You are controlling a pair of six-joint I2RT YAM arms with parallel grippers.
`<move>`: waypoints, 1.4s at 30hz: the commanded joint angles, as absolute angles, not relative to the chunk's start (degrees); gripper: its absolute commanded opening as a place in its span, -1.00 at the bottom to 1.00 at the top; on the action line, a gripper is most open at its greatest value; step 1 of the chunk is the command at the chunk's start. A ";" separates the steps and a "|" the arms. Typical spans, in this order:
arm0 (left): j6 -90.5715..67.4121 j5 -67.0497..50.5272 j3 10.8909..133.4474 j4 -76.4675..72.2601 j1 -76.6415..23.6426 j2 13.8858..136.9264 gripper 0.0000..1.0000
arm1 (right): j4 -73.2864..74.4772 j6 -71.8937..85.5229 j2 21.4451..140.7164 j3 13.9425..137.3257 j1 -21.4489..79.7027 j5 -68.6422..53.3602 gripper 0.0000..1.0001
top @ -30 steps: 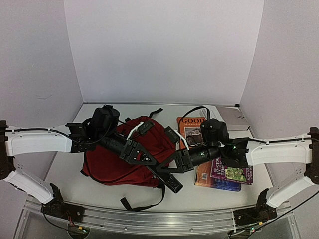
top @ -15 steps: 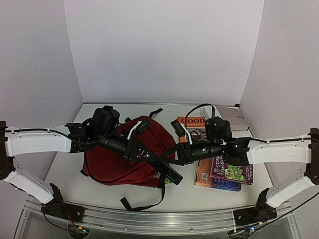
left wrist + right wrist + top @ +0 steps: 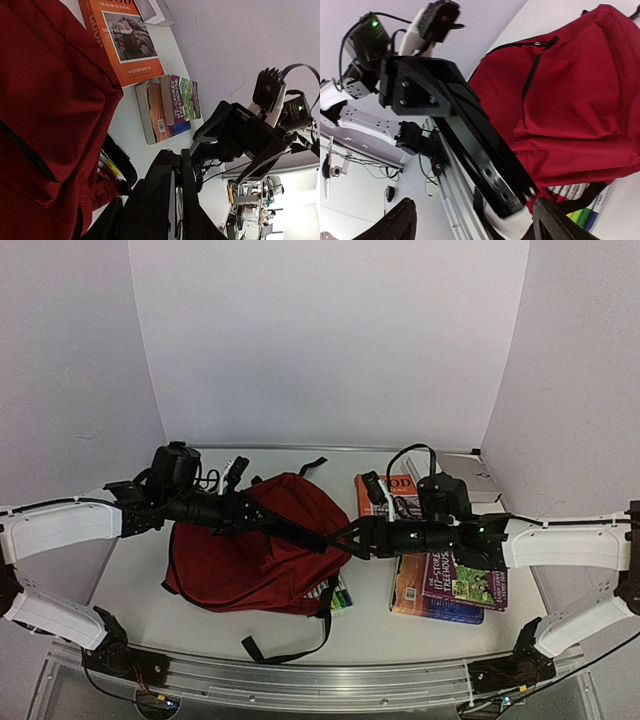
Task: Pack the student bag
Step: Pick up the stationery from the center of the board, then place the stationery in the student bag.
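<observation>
The right gripper (image 3: 342,538) now hangs over the bag's (image 3: 245,560) right edge, a little further back than a second ago. Its jaws, half closed then, stand wide apart and empty. The left gripper (image 3: 315,537) sits further back than before, nearly tip to tip with the right. Its jaws are close together on a long black case. The bag lies flat under the left gripper, its mouth just below both sets of jaws. Markers (image 3: 580,209) that the case partly hid a second ago now poke from that mouth. This reads as a release: the right gripper has passed the case to the left and the right arm is free for the next item. By count there is one bag. Three books lie behind the right jaws, all unpacked: an orange book (image 3: 383,495), a purple book (image 3: 462,585) and a third book (image 3: 425,602) under it. One pale box (image 3: 468,476) sits beyond them. The markers are several, too bunched to count.
</observation>
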State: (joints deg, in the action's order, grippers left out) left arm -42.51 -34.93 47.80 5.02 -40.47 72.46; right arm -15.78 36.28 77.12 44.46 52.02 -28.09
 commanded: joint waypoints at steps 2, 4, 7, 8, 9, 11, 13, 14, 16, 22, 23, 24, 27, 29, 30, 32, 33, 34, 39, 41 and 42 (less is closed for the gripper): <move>-43.38 -32.63 48.59 8.24 -34.11 64.03 -0.99 | -7.36 32.20 79.56 52.31 55.22 -14.40 0.52; -43.74 -31.57 47.86 11.04 -30.50 61.22 -1.00 | -6.11 31.18 80.75 54.18 57.47 -10.13 0.54; -43.61 -28.55 47.16 16.66 -24.55 56.85 -1.00 | -5.05 30.91 82.46 56.28 59.15 -4.92 0.54; -43.54 -27.43 47.09 18.45 -22.66 55.60 -1.00 | -4.60 30.79 82.99 57.12 59.60 -3.16 0.54; -43.55 -26.31 47.11 20.09 -20.95 54.60 -1.00 | -3.98 30.60 83.58 58.08 60.05 -1.52 0.53; -43.77 -24.23 47.05 23.58 -18.07 52.95 -0.99 | -2.44 30.11 85.34 60.42 60.95 1.80 0.53; -44.50 -22.84 46.24 25.45 -15.60 52.19 -1.00 | 0.03 29.35 87.49 63.03 61.94 5.51 0.54; -45.05 -22.30 45.57 25.63 -14.71 51.97 -1.00 | 1.47 28.77 89.12 64.83 62.59 7.00 0.53; -46.47 -22.05 43.49 24.96 -13.08 51.57 -1.00 | 4.52 27.50 92.10 68.39 63.51 9.90 0.53; -50.53 -21.33 37.99 21.79 -12.10 50.75 -1.00 | 12.62 22.86 103.25 82.23 65.27 14.87 0.45; -51.20 -22.12 37.13 20.88 -12.07 50.72 -0.99 | 13.48 22.20 105.24 84.51 65.51 15.52 0.43; -51.93 -22.85 36.17 20.02 -12.11 50.71 -0.99 | 14.36 21.74 106.73 86.14 65.59 16.00 0.43; -52.69 -24.55 34.40 18.29 -12.12 50.76 -1.00 | 16.04 20.96 111.90 91.56 65.57 17.20 0.41; -52.88 -25.58 33.53 17.47 -12.12 50.86 -0.99 | 16.66 20.48 115.05 95.58 65.61 17.06 0.38; -52.93 -26.02 33.19 17.23 -12.10 50.95 -0.99 | 16.91 20.36 116.57 97.35 65.60 16.53 0.37; -53.00 -26.83 32.88 16.84 -12.09 51.11 -1.00 | 17.21 19.92 119.59 100.70 65.63 15.86 0.35; -53.00 -27.13 32.76 16.71 -12.10 51.09 -0.99 | 17.50 19.72 120.88 102.06 65.61 15.63 0.34; -52.95 -27.42 32.68 16.55 -12.13 51.16 -0.99 | 17.77 19.49 122.22 103.36 65.59 15.64 0.33; -52.95 -28.45 32.16 15.34 -12.10 52.16 -1.00 | 20.18 18.34 127.85 108.72 65.60 18.10 0.29; -53.11 -29.24 32.02 14.32 -12.12 52.96 -1.00 | 21.30 18.08 129.53 110.82 65.62 19.15 0.27; -53.16 -29.58 32.00 13.79 -12.15 53.40 -1.00 | 21.79 17.92 130.28 111.53 65.64 19.58 0.26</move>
